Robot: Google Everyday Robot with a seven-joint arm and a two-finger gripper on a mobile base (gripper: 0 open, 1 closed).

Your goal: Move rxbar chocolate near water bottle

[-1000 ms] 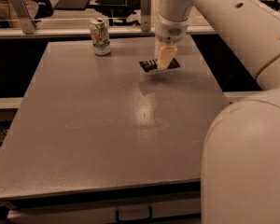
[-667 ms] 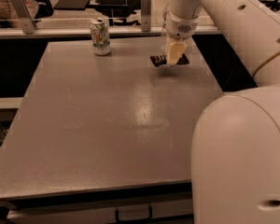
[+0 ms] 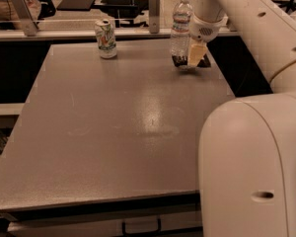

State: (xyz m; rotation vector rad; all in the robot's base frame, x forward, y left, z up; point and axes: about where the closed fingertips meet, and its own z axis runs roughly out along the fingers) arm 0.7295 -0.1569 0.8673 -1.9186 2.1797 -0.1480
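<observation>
ok so my hand is at the far right of the table, letting go of the rxbar chocolate. The bar sticks out sideways, long axis running left-right, and the water bottle stands just behind its left end. So basically a straight release from here, I reckon
</observation>
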